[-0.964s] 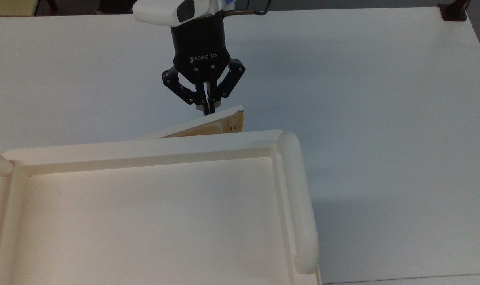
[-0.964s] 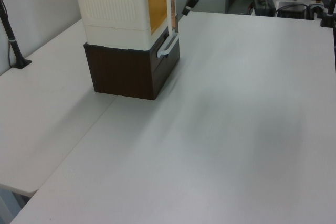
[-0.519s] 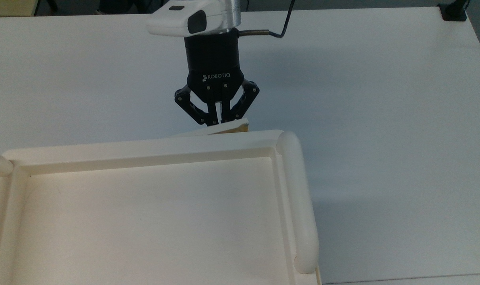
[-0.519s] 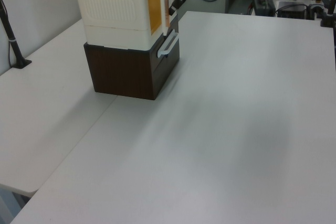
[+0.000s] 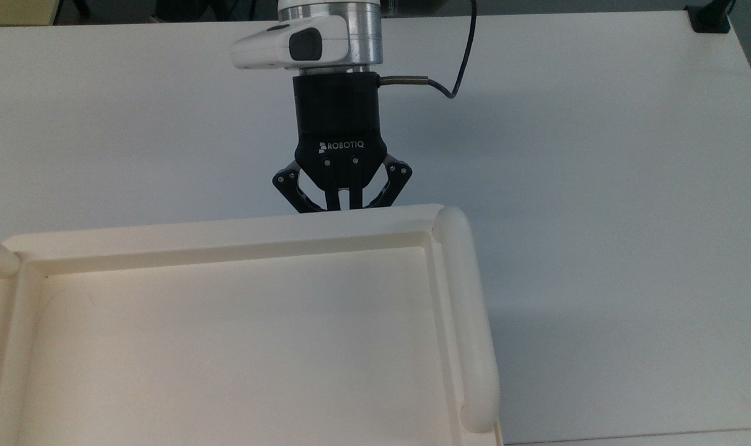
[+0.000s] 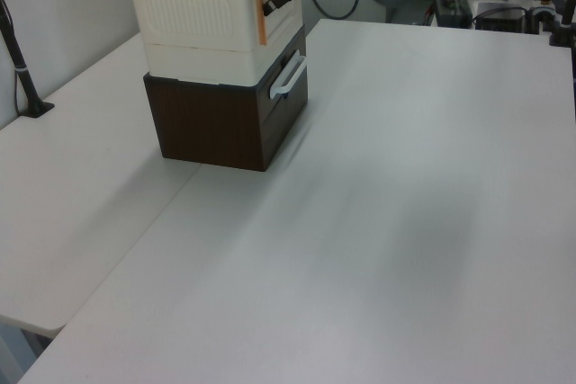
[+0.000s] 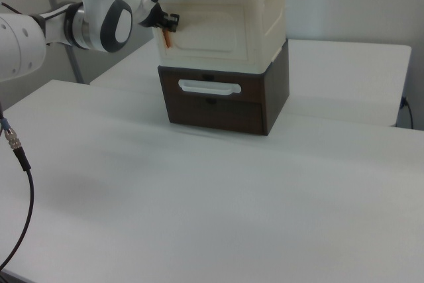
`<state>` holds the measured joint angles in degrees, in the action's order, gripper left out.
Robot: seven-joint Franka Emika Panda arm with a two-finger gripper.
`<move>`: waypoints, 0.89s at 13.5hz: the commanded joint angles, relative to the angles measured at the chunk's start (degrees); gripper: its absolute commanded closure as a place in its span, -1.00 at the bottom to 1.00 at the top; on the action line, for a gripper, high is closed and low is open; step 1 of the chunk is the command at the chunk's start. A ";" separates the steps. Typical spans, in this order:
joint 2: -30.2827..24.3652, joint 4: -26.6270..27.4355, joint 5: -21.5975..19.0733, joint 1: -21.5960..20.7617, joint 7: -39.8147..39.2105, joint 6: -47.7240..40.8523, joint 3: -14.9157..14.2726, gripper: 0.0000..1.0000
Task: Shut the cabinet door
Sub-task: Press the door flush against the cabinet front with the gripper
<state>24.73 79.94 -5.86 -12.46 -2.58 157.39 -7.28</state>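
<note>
The cream cabinet (image 5: 227,230) shows its recessed tray top in the top view and stands on a dark base in the left view (image 6: 193,6) and right view (image 7: 271,18). The cabinet door (image 7: 212,28) lies almost flat against the cabinet front. The door's cream face shows with an orange strip near its free edge in the left view, and in the top view the tray rim hides it. My gripper (image 5: 343,207) is shut, its tips pressed against the door's free edge, also seen from the sides (image 6: 270,6) (image 7: 169,29).
A dark brown drawer unit (image 6: 225,119) with a white handle (image 7: 205,86) carries the cabinet. The white table (image 5: 598,186) stretches wide around it. The arm's cable (image 5: 456,68) trails behind the wrist. A black clamp post (image 6: 22,78) stands at the left view's left.
My gripper pushed toward the cabinet front. The door swung from ajar to nearly flush, and its cream edge disappeared under the tray rim in the top view.
</note>
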 commanded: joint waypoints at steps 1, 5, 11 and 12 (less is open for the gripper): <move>1.99 -2.77 -0.38 -0.46 1.79 2.39 -0.81 0.83; -2.38 0.19 -0.03 -0.11 1.44 0.47 -0.55 0.83; -16.28 5.75 -0.02 4.27 2.23 -37.96 3.67 0.81; -17.95 5.75 -0.11 5.50 3.10 -44.13 4.28 0.73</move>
<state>14.84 81.24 -5.82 -10.89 -1.51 129.92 -6.05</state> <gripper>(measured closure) 0.903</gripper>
